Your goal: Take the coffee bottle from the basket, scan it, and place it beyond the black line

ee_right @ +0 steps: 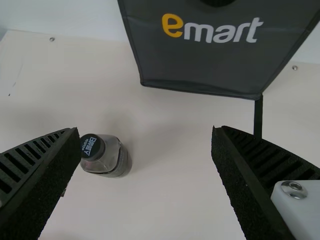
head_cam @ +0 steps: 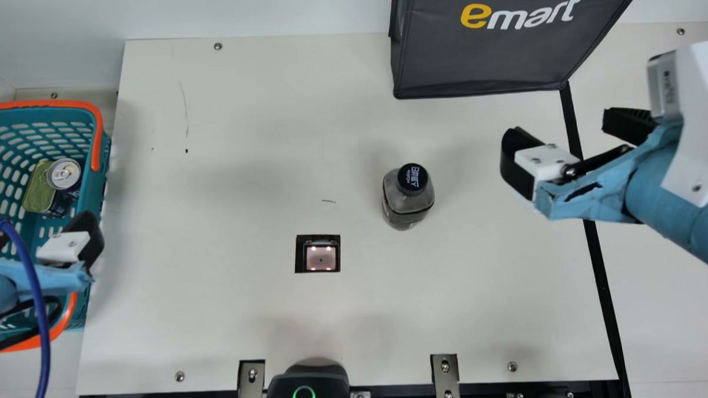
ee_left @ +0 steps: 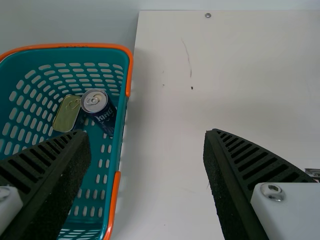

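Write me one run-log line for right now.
bottle: upright on table, short of black line; left tool: open, empty; right tool: open, empty; basket: can, tin inside

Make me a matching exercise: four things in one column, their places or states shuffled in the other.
1. bottle
2. can
3. bag
4. right gripper

A. at the far side of the table
B. open, holding nothing
C. upright, between scanner and black line
D. in the basket

Pairs: 1-C, 2-D, 3-A, 4-B
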